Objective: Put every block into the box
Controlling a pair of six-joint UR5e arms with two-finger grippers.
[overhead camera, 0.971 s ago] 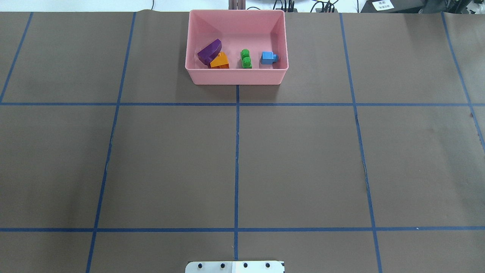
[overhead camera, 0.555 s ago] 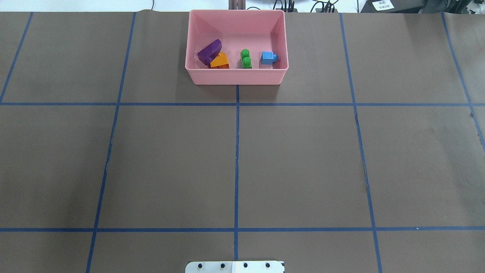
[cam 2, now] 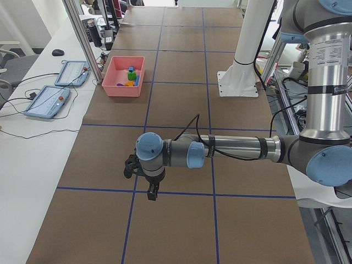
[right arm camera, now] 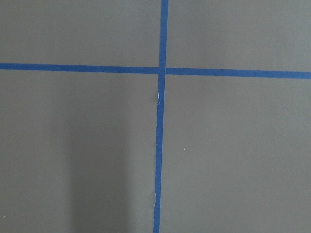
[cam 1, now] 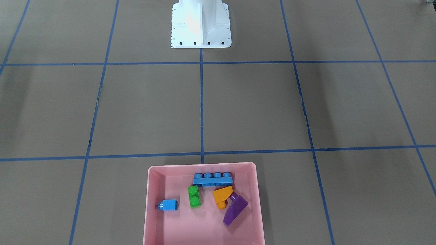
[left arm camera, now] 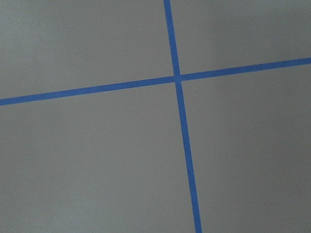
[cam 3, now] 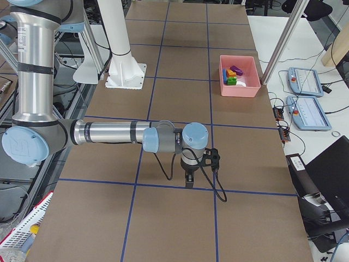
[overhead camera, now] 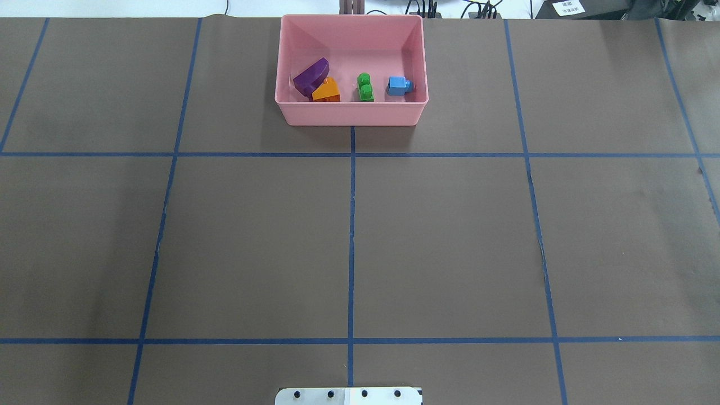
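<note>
The pink box (cam 1: 152, 204) stands at the table's far edge (overhead camera: 349, 115). Inside it lie the long blue block (cam 1: 213, 178), the tiny blue block (cam 1: 168, 205), the green block (cam 1: 194, 196), the orange block (cam 1: 222, 195) and the purple block (cam 1: 235, 210). In the overhead view the box's near wall hides the long blue block. My left gripper (cam 2: 152, 192) and right gripper (cam 3: 188, 179) show only in the side views, low over bare table at opposite ends and far from the box. I cannot tell whether either is open or shut.
The white robot base (cam 1: 200, 23) stands mid-table on my side. Blue tape lines (overhead camera: 351, 236) grid the brown table cover. Tablets (cam 2: 49, 102) and cables lie on the side desk beyond the box. Both wrist views show only table cover and tape.
</note>
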